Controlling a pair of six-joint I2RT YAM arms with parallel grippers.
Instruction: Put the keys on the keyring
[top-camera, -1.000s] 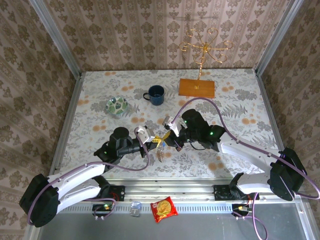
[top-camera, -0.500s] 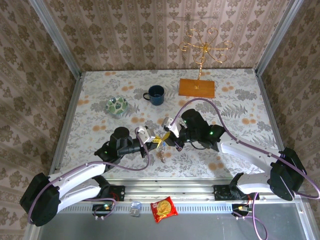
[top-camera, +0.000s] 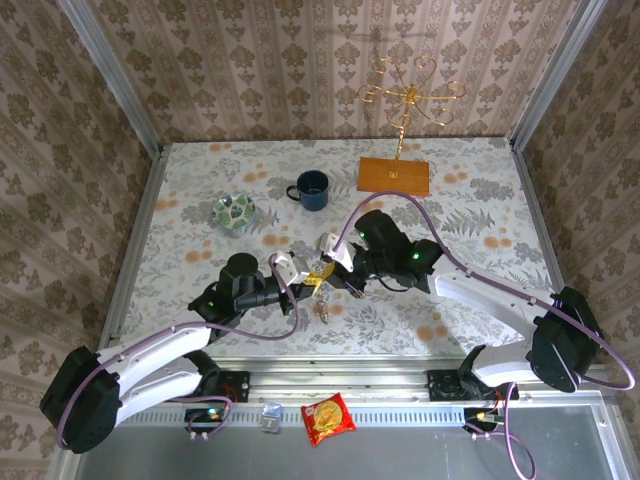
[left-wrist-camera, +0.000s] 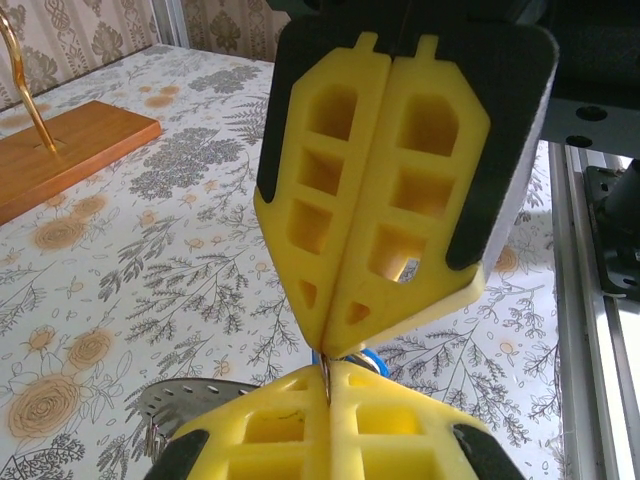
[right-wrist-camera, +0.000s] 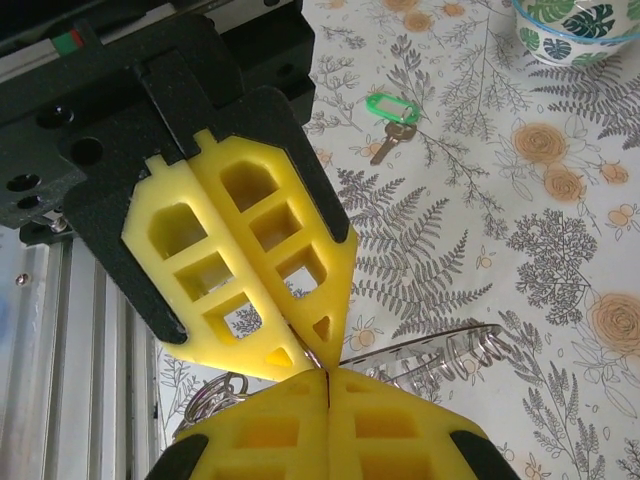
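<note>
Tools met tip to tip, both clamped shut: right tool (right-wrist-camera: 328, 378) pinched the keyring (right-wrist-camera: 440, 348) over the worktop (right-wrist-camera: 560, 240); left tool (left-wrist-camera: 328, 388) pressed against it, its hold unclear. Green key (right-wrist-camera: 392, 108) lay loose, well apart, so threading remained undone

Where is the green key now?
The small key with the green plastic head lies on the floral table, upper middle of the right wrist view, near the green-patterned glass dish.
</note>
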